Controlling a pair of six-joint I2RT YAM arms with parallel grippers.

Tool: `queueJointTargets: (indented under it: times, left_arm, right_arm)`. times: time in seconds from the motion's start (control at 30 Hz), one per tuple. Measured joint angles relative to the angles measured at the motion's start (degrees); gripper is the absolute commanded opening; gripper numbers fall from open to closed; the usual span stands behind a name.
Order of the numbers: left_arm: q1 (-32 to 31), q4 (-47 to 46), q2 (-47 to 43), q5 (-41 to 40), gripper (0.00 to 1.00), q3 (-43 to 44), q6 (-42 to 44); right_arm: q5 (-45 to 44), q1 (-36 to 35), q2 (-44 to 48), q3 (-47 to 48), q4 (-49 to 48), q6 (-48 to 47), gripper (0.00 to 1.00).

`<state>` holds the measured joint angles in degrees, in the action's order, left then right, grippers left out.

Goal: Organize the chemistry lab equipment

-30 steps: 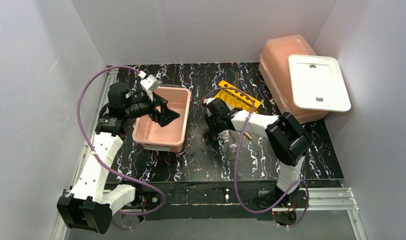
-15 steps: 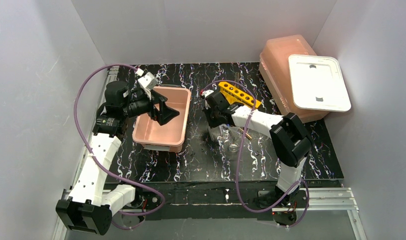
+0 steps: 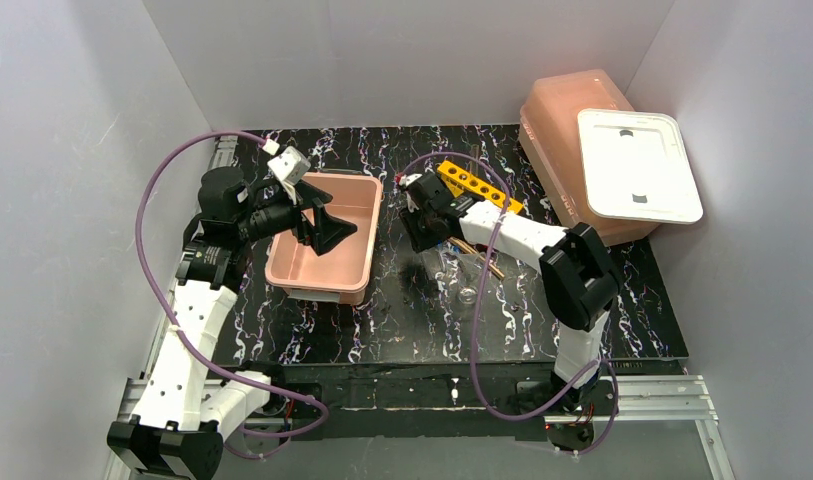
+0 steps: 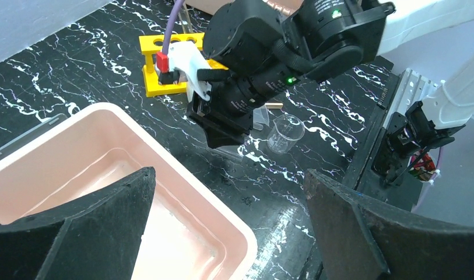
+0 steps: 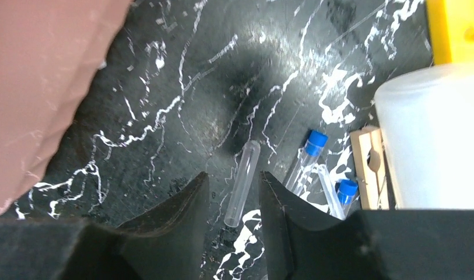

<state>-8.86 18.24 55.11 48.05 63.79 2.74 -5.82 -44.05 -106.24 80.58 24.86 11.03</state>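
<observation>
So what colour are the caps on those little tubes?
Blue; the tube caps show best in the right wrist view.

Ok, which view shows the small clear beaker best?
Left wrist: the small clear beaker stands upright and unobstructed, rim and wall distinct. The top view gives only a faint glint of it; the right wrist view misses it.

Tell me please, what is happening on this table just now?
Lab things are being sorted. The right gripper hangs low over a clear tube lying on the table, jaws a little apart, not gripping it. Two blue-capped tubes and a white bottle are beside it. The left gripper hovers wide open over the pink tub's rim, holding nothing.
</observation>
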Motion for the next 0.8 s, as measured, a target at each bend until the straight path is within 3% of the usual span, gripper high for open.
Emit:
queueJointTargets:
  times: [0.3, 0.8]
  left_arm:
    - [0.00, 0.13, 0.00, 0.02, 0.98, 0.00, 0.00]
    - [0.00, 0.24, 0.00, 0.55, 0.98, 0.00, 0.68]
  right_arm:
    - [0.55, 0.00, -2.12, -0.11, 2.40, 0.76, 0.51]
    - [3.02, 0.00, -8.28, 2.14, 6.93, 0.83, 0.46]
